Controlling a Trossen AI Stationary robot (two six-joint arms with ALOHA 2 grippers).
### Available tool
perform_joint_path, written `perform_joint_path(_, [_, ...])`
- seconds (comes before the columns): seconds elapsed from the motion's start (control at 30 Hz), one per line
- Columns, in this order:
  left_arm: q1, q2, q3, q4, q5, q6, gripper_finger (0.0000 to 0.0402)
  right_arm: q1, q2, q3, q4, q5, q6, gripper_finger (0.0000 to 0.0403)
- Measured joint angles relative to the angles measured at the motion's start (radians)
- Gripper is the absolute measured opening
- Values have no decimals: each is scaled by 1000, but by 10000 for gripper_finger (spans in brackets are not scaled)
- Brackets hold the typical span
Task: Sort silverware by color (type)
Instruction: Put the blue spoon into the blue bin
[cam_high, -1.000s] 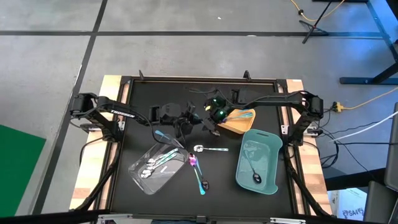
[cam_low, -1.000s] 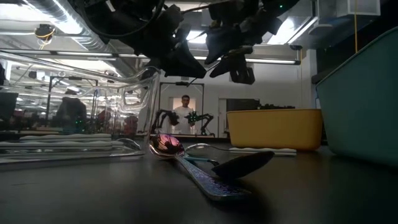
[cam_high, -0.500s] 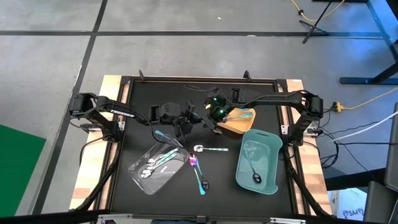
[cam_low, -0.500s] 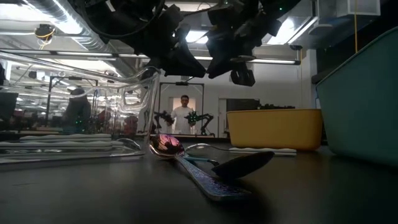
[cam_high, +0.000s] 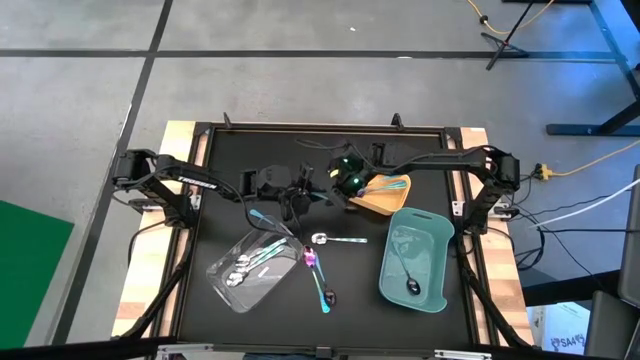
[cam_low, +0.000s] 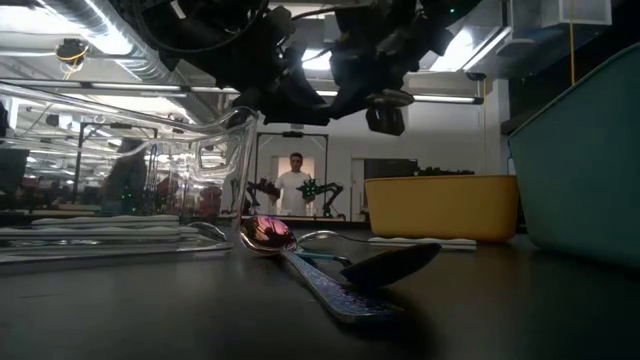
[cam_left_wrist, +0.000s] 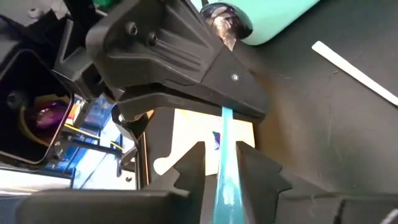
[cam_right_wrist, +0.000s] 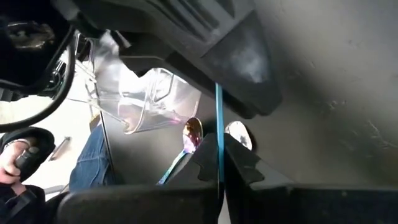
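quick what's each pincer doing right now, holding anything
Left pincer: partly open around the teal handle, letting go.
Right pincer: shut on the same teal handle.

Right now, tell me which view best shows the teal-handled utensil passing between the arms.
Left wrist view: the teal handle runs between the left gripper fingers into the right gripper. Right wrist view shows it edge-on; high and low views hide it behind the arms.
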Motion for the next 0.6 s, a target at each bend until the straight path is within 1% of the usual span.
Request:
perform_joint_path(0.13, [0,0,0,0,-6,-2,96,0,0,0,-38,12,0,0])
perform_joint_path(0.23, [0,0,0,-1,-33,-2,103,0,-9,-1,-94,47,0,0])
perform_joint_path(0.4, [0,0,0,-1,-90,-47,106,0,-65,-1,-185,123,2,0])
perform_joint_path(0.6, [0,0,-1,-10,-100,-79,106,18,-152,-2,-305,209,47,0])
